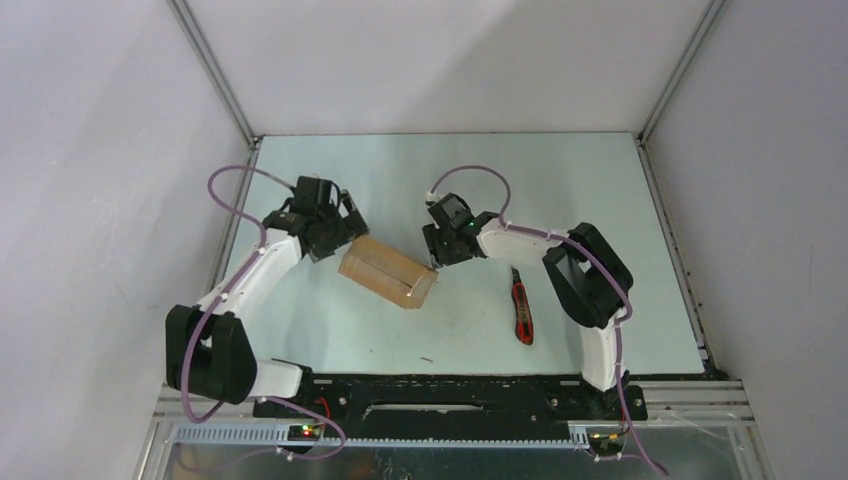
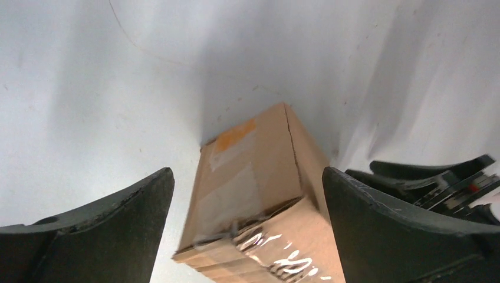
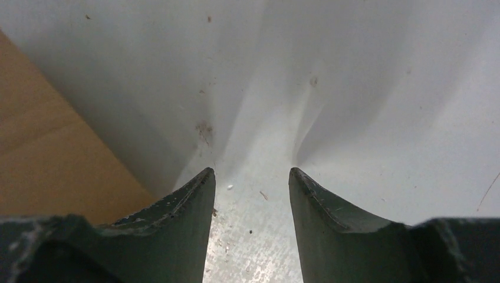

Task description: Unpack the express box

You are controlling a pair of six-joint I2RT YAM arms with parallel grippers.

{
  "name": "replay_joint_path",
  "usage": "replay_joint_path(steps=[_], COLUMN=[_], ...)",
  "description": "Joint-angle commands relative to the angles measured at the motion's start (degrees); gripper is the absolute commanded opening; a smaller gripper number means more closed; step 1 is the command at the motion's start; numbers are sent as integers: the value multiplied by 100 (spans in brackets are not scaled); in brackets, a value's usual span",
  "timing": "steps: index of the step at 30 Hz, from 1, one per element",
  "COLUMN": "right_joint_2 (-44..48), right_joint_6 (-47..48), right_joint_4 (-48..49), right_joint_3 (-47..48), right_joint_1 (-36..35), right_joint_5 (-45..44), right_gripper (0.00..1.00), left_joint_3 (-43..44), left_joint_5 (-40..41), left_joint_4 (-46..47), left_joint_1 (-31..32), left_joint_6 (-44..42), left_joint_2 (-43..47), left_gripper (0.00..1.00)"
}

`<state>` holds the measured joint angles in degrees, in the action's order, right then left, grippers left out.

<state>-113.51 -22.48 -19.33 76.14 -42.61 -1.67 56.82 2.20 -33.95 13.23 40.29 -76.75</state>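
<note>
Directly between wide-spread left end effector [image 1: 343, 234] and narrowly parted, empty right end effector [image 1: 435, 259]: express box [image 1: 388, 272].

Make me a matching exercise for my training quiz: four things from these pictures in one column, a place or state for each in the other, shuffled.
1. express box
2. utility knife
3. left end effector
4. right end effector

A. open, only bare table inside its gap
B. red and black, lying untouched right of the box
C. brown, lying between the two end effectors
D. open wide, straddling the box's end

Pairs: 1-C, 2-B, 3-D, 4-A
</note>
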Motion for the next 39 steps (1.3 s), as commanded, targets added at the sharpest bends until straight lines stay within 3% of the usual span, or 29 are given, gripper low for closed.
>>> replay_joint_path(steps=[1,8,12,16,20,26,30,33,39], right_joint_2=[119,412,917,1917,2894,4101,4445,4419,3739], right_joint_6=[-266,-474,-601,-813,-1237,-2186,-2683,-2889,-3100], right_joint_4=[-156,-386,-663,-803,-1205,-1504,-1514,-1356,-1096], right_joint_3=[171,154,-21,-735,-1710,-3348,-3951,-4173,-4186], right_joint_1=[102,429,540,599,635,629,528,429,-71], right_joint_5=[102,168,-301,-760,-1332,-1609,-1591,-1553,-1670], right_gripper=[54,65,76,89,92,87,81,74,51], left_joint_3=[874,1133,947,792,789,877,1039,1147,1271], left_joint_5=[80,-96,-337,-484,-522,-754,-989,-1131,-1353], left_joint_4=[-112,-162,-162,-223,-317,-380,-443,-476,-359], left_joint_1=[-131,-124,-117,74,455,703,741,742,766], left_joint_6=[-569,-613,-598,-722,-801,-923,-1021,-1050,-898], left_joint_2=[-123,-223,107,573,860,1198,1275,1278,1228], left_gripper=[100,100,100,100,100,100,100,100,100])
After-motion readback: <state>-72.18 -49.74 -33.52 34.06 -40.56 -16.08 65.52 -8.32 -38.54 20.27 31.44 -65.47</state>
